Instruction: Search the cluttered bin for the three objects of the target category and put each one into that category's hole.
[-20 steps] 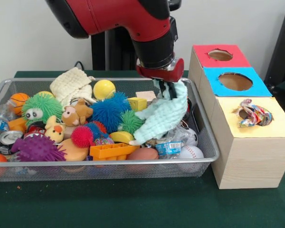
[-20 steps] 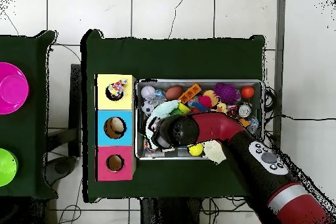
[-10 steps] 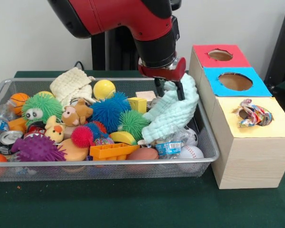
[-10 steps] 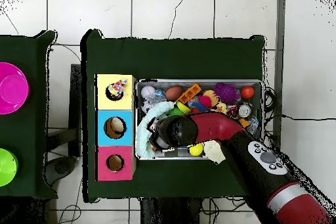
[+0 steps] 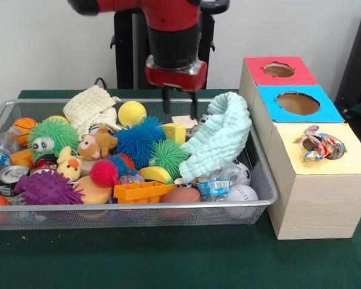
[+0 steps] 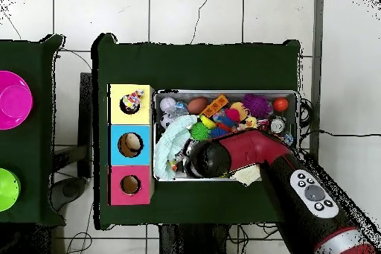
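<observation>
You can see the end effector [image 5: 179, 108] open and empty above the bin [image 5: 262, 180]. The mint cloth [image 5: 219, 141] lies draped against the bin's wall beside the yellow box [image 5: 325, 180].

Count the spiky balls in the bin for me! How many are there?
5 that I can see: green one with eyes, purple, pink, blue, and green beside the blue. More may hide underneath.
</observation>
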Available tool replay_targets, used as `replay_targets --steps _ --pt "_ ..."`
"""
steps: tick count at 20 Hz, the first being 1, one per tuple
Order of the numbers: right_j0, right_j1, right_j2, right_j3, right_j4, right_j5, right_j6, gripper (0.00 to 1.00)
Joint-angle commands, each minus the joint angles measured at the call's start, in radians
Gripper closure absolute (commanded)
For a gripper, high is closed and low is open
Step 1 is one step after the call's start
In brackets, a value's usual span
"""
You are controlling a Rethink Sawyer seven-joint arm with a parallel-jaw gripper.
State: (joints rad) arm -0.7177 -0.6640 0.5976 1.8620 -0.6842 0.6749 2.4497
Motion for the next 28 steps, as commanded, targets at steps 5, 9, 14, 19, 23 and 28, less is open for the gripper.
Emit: replay_targets --steps 5,9,14,19,23,28 --pt "-0.141 -0.124 0.002 0.172 -0.137 0.179 -0.455 0.0" --pt "-0.166 -0.098 -0.014 0.272 -0.167 0.097 -0.364 0.0" --pt "-0.156 -0.056 -0.078 0.296 -0.333 0.014 -0.282 0.0" --pt "-0.18 -0.043 -0.111 0.353 -0.469 -0.054 -0.229 0.0" --pt "-0.052 -0.036 -0.178 0.327 -0.813 -0.163 0.018 0.0" --pt "-0.008 -0.058 -0.18 0.303 -1.093 -0.181 0.194 0.0"
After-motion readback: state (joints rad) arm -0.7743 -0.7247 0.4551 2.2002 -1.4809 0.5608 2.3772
